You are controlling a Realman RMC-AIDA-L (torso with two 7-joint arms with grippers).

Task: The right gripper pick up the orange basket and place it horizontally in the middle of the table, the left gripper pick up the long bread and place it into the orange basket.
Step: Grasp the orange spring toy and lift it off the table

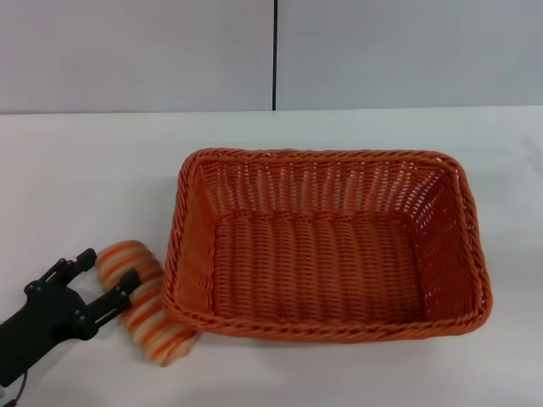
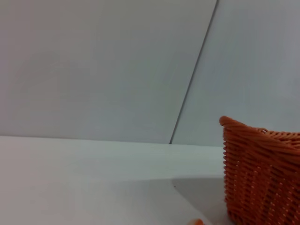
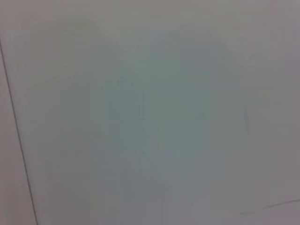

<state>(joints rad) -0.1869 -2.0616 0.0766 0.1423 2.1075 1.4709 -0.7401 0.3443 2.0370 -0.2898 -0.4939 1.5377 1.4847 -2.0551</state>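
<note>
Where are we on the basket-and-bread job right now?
Done, by the look of it: the basket lies lengthwise mid-table, empty, with the right pincer out of view. In hand: the left pincer is at the bread, fingers open either side of it; the bread lies on the table against the basket's left corner. Left: close, lift, and place the bread in the basket.

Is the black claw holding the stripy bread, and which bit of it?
The left gripper has its fingers around the far end of the long bread, which lies on the table against the orange basket. A firm hold cannot be told.
</note>
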